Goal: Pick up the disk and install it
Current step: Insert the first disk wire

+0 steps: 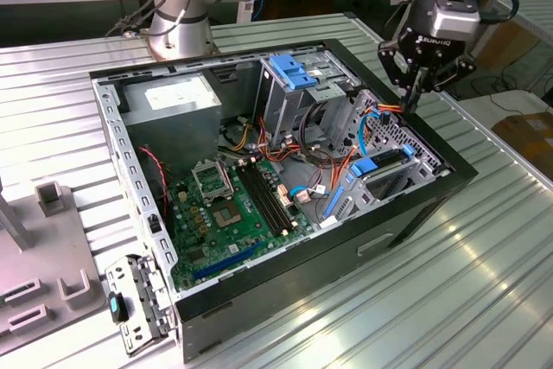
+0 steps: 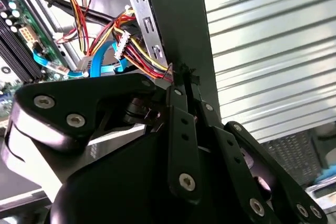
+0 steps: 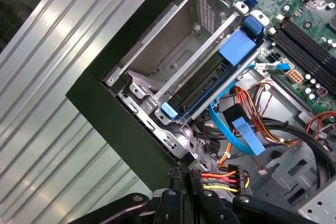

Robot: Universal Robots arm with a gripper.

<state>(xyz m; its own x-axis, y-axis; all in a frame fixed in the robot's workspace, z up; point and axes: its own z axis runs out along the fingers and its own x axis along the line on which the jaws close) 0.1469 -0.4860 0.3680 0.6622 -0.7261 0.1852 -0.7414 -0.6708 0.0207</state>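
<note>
at the exterior view's left a grey fixture (image 1: 54, 252) stands on the ribbed table (image 1: 484, 283), with no disk on it that i can see. moving right, the open computer case (image 1: 285, 304) holds the power-supply box (image 1: 177, 101) in its upper left corner and the motherboard (image 1: 233, 205) below that. the fixed blue bracket (image 1: 294, 71) sits at upper centre.

further right, in the right-centre of the frame, the disk (image 1: 386, 162) lies inside the drive cage (image 1: 415, 140) with its blue rail ends showing at the mouth. the first wrist view shows the disk (image 3: 207, 80) slid along the cage's slot, rails level with the metal frame. i judge the pick-up and the insertion done. i cannot tell whether it has latched fully home.

at the upper right of the exterior view my fingers (image 1: 412, 101) hang just over the case's rim, well apart from the disk. in both wrist views the fingers (image 2: 186, 85) are closed on a power connector (image 3: 220, 177) with red and yellow wires, and a loose blue cable (image 3: 247, 135) lies between it and the disk. i see neither plugged into the disk, so any cabling looks undone.
</note>
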